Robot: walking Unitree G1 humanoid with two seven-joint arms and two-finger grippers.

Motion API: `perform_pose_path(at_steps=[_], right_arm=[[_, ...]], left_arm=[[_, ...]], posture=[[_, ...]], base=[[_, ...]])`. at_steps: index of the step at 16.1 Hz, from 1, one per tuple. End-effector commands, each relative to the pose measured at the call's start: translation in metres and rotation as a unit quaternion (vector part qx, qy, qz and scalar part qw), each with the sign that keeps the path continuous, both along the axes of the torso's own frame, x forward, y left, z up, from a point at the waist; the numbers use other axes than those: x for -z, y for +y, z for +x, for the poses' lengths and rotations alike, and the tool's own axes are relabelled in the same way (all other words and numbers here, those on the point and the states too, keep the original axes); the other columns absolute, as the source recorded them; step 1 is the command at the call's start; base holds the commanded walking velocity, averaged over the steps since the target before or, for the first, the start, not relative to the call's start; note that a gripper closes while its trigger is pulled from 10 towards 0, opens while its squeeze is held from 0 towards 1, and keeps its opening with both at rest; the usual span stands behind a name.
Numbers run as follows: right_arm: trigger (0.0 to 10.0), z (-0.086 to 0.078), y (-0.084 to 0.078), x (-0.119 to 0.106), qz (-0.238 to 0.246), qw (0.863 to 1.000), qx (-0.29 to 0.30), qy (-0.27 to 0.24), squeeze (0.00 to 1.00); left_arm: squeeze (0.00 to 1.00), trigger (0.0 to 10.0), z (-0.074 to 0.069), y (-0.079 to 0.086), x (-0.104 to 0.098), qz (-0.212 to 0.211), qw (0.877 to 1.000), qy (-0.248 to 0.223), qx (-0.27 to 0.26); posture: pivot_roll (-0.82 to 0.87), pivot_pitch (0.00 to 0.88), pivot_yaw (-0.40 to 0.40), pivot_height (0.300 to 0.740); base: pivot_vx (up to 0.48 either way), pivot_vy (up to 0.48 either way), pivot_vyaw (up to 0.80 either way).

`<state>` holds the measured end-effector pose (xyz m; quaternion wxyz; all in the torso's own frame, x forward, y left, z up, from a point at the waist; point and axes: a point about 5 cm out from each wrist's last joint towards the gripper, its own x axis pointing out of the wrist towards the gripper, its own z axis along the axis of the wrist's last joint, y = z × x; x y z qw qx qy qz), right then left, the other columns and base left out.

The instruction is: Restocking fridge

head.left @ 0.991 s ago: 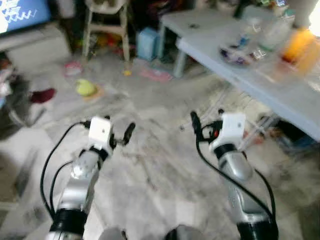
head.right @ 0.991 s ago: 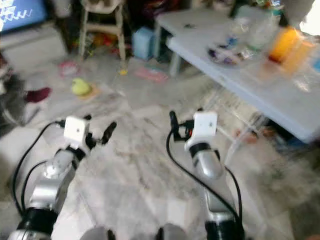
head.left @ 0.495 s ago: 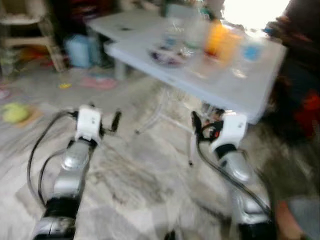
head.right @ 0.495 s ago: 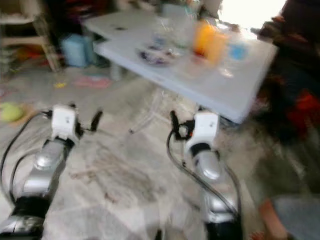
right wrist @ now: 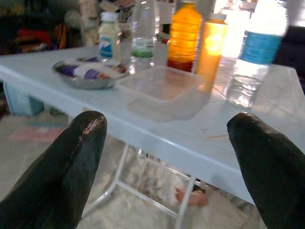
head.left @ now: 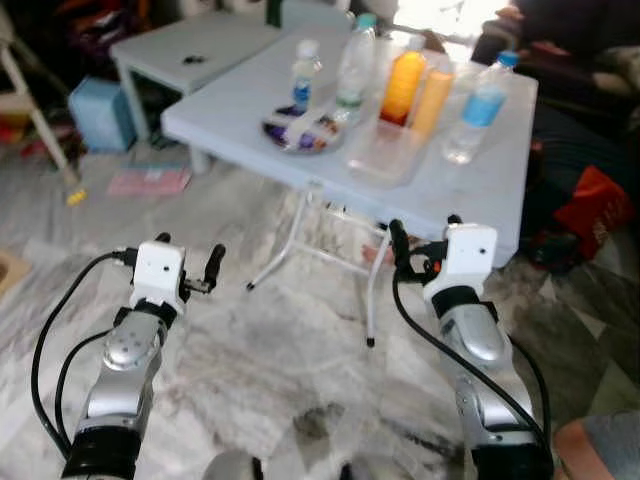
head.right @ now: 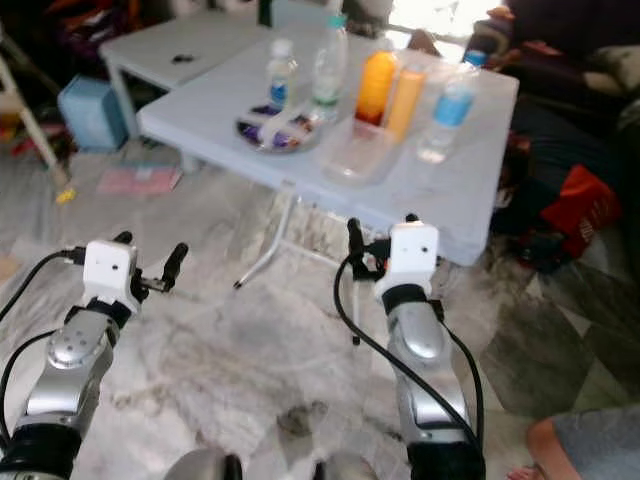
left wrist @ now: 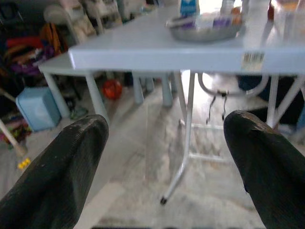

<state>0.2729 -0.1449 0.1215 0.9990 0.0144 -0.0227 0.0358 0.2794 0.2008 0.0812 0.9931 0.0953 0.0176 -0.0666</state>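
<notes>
My left gripper (left wrist: pixel 164 157) and right gripper (right wrist: pixel 167 157) hang empty, fingers spread wide, above the marble floor (head.left: pixel 250 360). Ahead, the folding table (head.left: pixel 470 190) carries a clear container (right wrist: pixel 159 88), a foil tray (right wrist: pixel 86 76), then two orange juice bottles (right wrist: pixel 186 36) and water bottles (right wrist: pixel 250 57) behind.

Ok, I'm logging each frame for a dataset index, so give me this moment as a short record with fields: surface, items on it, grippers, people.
surface: white folding table
items: two orange bottles side by side, blue-label water bottle, clear container, dish of packets, two more bottles behind the dish
left gripper: open, empty, short of the table
right gripper: open, empty, facing the container
people: a person beside my right arm
</notes>
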Motion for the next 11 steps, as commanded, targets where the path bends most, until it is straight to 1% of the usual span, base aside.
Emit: perform_pose_path(at_steps=[1,2,3,4,6,7,8,9,11], right_arm=[[10.0,-0.001,-0.008,-0.001,0.015,1.0,0.018,-0.006,0.0],[10.0,0.0,-0.009,-0.001,0.008,0.999,0.033,-0.001,0.0],[10.0,0.0,-0.009,-0.001,0.009,1.0,0.03,0.0,0.0],[10.0,-0.001,-0.01,-0.003,0.012,0.999,0.03,-0.006,0.0],[10.0,0.0,-0.012,-0.003,0.022,0.999,0.034,-0.007,0.0],[10.0,0.0,-0.012,-0.002,0.027,0.999,0.038,-0.001,0.0],[10.0,0.0,-0.012,-0.003,0.027,0.999,0.039,-0.003,0.0],[10.0,0.0,-0.012,-0.003,0.026,0.999,0.041,-0.005,0.0],[10.0,0.0,-0.012,-0.003,0.027,0.999,0.04,-0.005,0.0]], left_arm=[[0.0,10.0,0.0,-0.006,0.0,-0.006,1.0,-0.004,-0.003],[0.0,10.0,0.001,-0.006,-0.002,-0.014,1.0,-0.014,-0.013],[0.0,10.0,0.002,-0.007,-0.003,-0.016,1.0,-0.017,-0.012],[0.0,10.0,0.007,-0.011,-0.007,-0.023,1.0,-0.017,-0.008],[0.0,10.0,0.013,-0.012,-0.014,-0.027,0.999,-0.026,0.009],[0.0,10.0,0.014,-0.012,-0.016,-0.029,0.999,-0.03,0.011],[0.0,10.0,0.015,-0.013,-0.018,-0.024,0.999,-0.035,0.015],[0.0,10.0,0.017,-0.015,-0.02,-0.031,0.999,-0.037,0.021],[0.0,10.0,0.018,-0.017,-0.022,-0.034,0.998,-0.04,0.028]], posture=[[-0.07,0.049,-0.061,0.74],[-0.07,0.047,-0.062,0.74],[-0.07,0.045,-0.061,0.74],[-0.07,0.044,-0.061,0.74],[-0.07,0.044,-0.06,0.74],[-0.07,0.045,-0.057,0.74],[-0.07,0.048,-0.058,0.74],[-0.07,0.048,-0.058,0.74],[-0.06,0.053,-0.061,0.74]], base=[[0.266,0.0,0.0],[0.0,0.0,0.0],[0.0,0.0,0.0],[0.0,0.0,0.0],[0.0,0.0,0.0],[0.266,0.0,-0.4],[0.337,0.0,-0.8],[0.431,0.0,-0.8],[0.472,0.0,0.0]])
